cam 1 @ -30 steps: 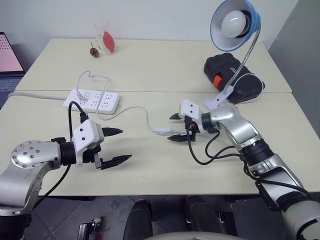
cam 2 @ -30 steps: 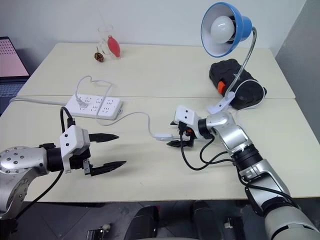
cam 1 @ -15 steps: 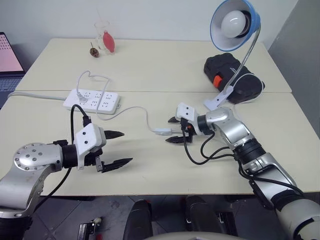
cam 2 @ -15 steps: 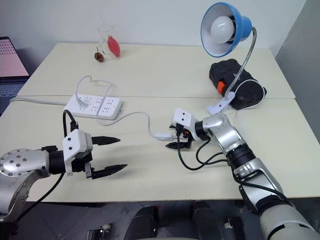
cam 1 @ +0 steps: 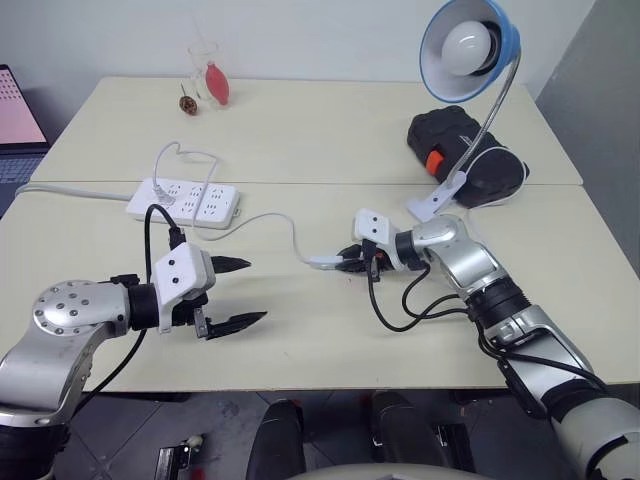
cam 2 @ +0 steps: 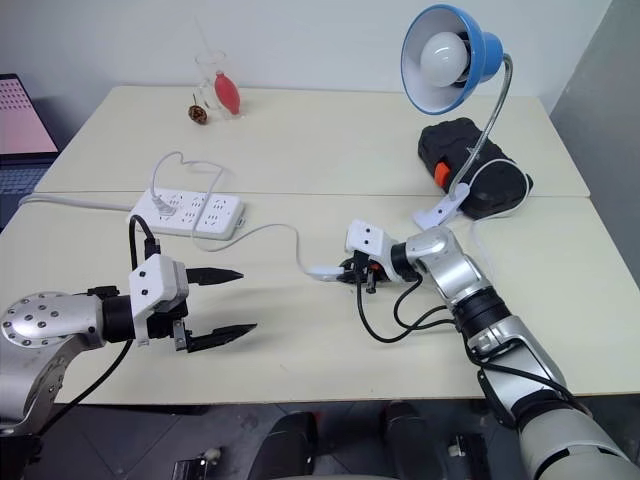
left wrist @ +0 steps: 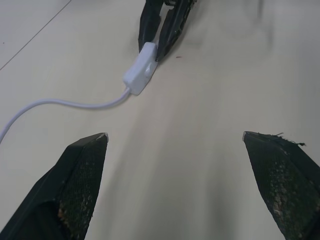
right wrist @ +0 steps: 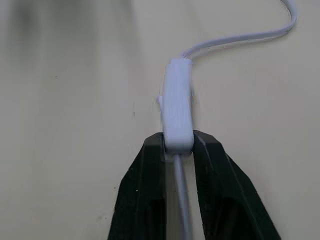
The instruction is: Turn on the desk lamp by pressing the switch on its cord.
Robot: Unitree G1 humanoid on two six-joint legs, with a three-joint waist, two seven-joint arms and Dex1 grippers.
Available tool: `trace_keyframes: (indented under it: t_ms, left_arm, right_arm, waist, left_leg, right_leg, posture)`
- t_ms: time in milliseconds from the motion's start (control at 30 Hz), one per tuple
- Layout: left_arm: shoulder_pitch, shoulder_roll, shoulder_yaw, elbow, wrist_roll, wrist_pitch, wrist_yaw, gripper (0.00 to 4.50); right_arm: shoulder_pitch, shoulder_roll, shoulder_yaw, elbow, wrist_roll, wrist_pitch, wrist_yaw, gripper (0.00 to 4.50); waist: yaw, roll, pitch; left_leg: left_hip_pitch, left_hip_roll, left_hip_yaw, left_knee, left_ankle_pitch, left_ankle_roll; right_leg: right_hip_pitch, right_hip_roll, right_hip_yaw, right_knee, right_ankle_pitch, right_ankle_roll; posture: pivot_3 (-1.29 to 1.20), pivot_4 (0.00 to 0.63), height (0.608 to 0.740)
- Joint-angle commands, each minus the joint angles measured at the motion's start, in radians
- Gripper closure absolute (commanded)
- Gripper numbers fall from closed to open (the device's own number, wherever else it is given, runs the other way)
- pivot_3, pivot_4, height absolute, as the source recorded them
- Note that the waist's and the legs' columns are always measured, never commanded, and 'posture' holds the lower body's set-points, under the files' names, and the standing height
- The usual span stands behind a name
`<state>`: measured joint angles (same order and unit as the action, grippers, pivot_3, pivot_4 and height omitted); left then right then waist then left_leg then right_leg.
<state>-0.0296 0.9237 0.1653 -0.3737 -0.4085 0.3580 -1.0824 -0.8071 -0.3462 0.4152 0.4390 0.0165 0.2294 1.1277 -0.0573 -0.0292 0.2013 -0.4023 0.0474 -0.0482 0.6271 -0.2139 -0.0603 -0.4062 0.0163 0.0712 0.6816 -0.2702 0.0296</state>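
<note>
The near end of the switch (right wrist: pixel 178 117) is hidden between the black fingers of the right gripper (right wrist: pixel 178 150), which are clamped on it at the middle of the front table (cam 1: pixel 330 340). The cord (cam 1: pixel 262 217) runs from the switch toward the power strip (cam 1: pixel 184 200). The right arm reaches leftward across the table, pointing slightly down. The left gripper (cam 1: pixel 238 293) hovers well apart, jaws spread wide and empty. The desk lamp (cam 1: pixel 468 48) stands unlit at the far right; its clip partly masks a black case (cam 1: pixel 450 135).
</note>
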Motion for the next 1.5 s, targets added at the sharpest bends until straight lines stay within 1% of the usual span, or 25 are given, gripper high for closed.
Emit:
trace_keyframes:
  t_ms: [33,200,367,567,700,867,1100,1500]
  left_arm:
    - [-0.015,-0.006,0.005,-0.002,-0.003,-0.021,0.002,0.00]
    - [-0.048,-0.024,0.004,-0.008,-0.020,-0.007,0.017,0.00]
    - [-0.117,-0.054,-0.008,-0.020,-0.074,0.052,0.033,0.00]
    - [-0.214,-0.053,-0.117,0.007,-0.044,0.068,-0.005,0.00]
    - [-0.284,-0.083,-0.181,0.057,-0.035,0.063,-0.023,0.00]
    - [-0.346,-0.123,-0.218,0.147,-0.017,0.039,-0.044,0.00]
    - [-0.378,-0.136,-0.253,0.189,0.007,0.011,-0.083,0.00]
    - [-0.403,-0.177,-0.290,0.222,0.055,-0.024,-0.089,0.00]
  right_arm:
    - [0.002,-0.016,-0.009,-0.076,0.003,-0.008,0.029,4.15]
    - [0.015,-0.040,-0.032,-0.186,0.052,0.072,0.075,4.15]
    - [0.018,-0.081,-0.047,-0.313,0.112,0.190,0.123,4.15]
    - [0.015,-0.112,-0.035,-0.415,0.140,0.269,0.134,4.15]
    - [0.007,-0.109,-0.032,-0.444,0.149,0.295,0.125,4.15]
    - [0.005,-0.113,-0.030,-0.467,0.153,0.313,0.127,4.15]
    - [0.006,-0.117,-0.028,-0.484,0.154,0.325,0.127,4.15]
    - [0.011,-0.116,-0.022,-0.503,0.154,0.324,0.129,4.15]
  waist:
    - [0.000,0.000,0.000]
    - [0.001,0.000,0.000]
    - [0.001,0.000,0.000]
    - [0.001,0.000,0.000]
    - [0.001,0.000,0.000]
    - [0.001,0.000,0.000]
    - [0.000,0.000,0.000]
    - [0.000,0.000,0.000]
  left_leg:
    - [0.000,0.000,0.000,0.000,0.000,0.000]
    - [0.000,0.000,0.000,0.000,0.000,0.000]
    - [0.000,0.000,0.000,0.000,0.000,0.000]
    - [0.000,0.000,0.000,0.000,0.000,0.000]
    - [0.000,0.000,-0.001,0.000,0.000,0.000]
    - [0.000,0.000,-0.001,0.000,0.000,0.000]
    - [-0.001,0.000,-0.001,0.000,0.000,0.000]
    - [-0.001,0.000,-0.001,0.000,0.000,0.000]
  right_leg:
    - [0.000,0.000,0.000,0.000,0.000,0.000]
    - [0.000,0.000,0.000,0.000,0.000,0.000]
    - [0.000,0.000,0.000,0.000,0.000,0.000]
    - [0.000,0.000,0.000,0.000,0.000,0.000]
    - [0.000,0.000,0.000,0.000,0.000,0.000]
    - [0.000,0.000,0.000,0.000,0.000,0.000]
    - [0.000,0.000,0.000,0.000,0.000,0.000]
    - [0.000,0.000,0.000,0.000,0.000,0.000]
  posture:
    - [0.00,0.150,0.740]
    - [0.00,0.150,0.740]
    - [0.00,0.150,0.740]
    - [0.00,0.150,0.740]
    - [0.00,0.150,0.740]
    - [0.00,0.150,0.740]
    - [0.00,0.150,0.740]
    - [0.00,0.150,0.740]
